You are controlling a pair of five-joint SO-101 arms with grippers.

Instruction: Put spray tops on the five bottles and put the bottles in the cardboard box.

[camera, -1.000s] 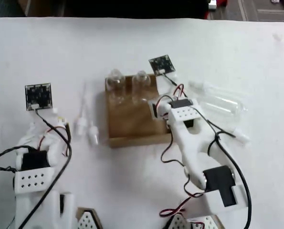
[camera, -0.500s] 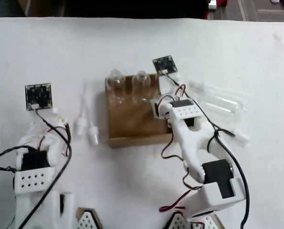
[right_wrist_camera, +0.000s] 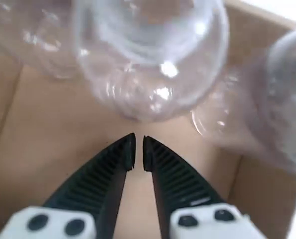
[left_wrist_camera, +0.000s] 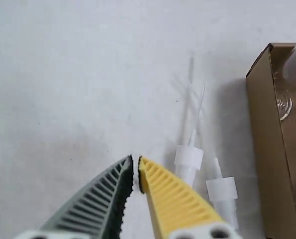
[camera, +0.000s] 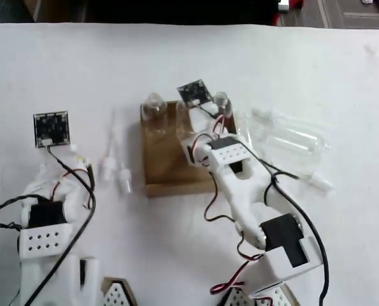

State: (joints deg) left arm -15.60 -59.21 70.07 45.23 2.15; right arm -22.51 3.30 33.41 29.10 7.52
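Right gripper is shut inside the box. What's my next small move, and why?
Probably raise the right gripper out of the cardboard box: it is shut on nothing, and clear bottles lie on the table beside the box, waiting to be handled.

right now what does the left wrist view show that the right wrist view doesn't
Left wrist view: the left gripper, shut, over the white table, with two spray tops lying loose beside the cardboard box. Right wrist view: the right gripper, shut, over the box's floor, with clear bottles close in front of it. Both: the cardboard box, seen from outside in the left wrist view and from inside in the right.
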